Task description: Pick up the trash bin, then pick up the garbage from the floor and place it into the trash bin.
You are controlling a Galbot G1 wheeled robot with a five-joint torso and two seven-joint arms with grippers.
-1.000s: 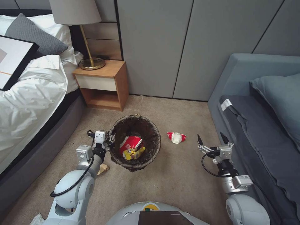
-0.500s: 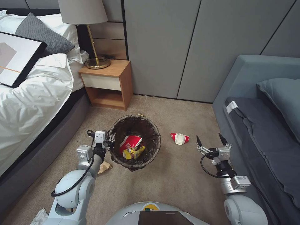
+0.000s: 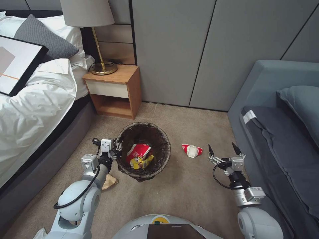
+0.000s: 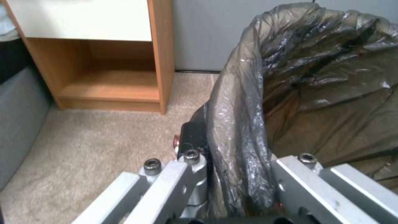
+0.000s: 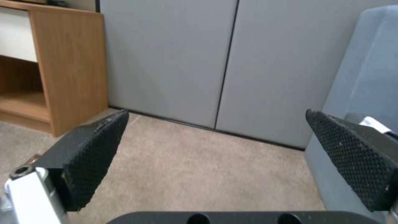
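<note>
Left gripper (image 3: 117,148) clamped on bin (image 3: 143,151) rim, near-left side; bag (image 4: 244,124) pinched between the fingers (image 4: 188,146) in left wrist view. Bin round, lined with dark brown-black bag folded over rim, crinkled, glossy. Tilted a bit toward the robot, opening facing up; cannot tell if lifted or resting on carpet (image 3: 186,189). Inside: crushed red-and-white cup (image 3: 138,151) on top, yellow wrapper (image 3: 141,162) just below it, touching.

Right gripper (image 3: 223,150) spread wide, holding nothing, hovering low over carpet beside sofa (image 3: 282,139). Textured black pads (image 5: 93,155) well apart in right wrist view, bare carpet between.

Second crushed cup (image 3: 192,150) on carpet, red with white inside, flattened, between bin and right gripper, apart from both. Crumpled brown paper (image 3: 109,182) on carpet just beside left arm, partly hidden by it. White scrap (image 3: 39,233) at lower-left corner, cut off, unclear what.

Nightstand (image 3: 114,91) beyond bin, against bed (image 3: 33,96); lamp (image 3: 96,36) on it.
</note>
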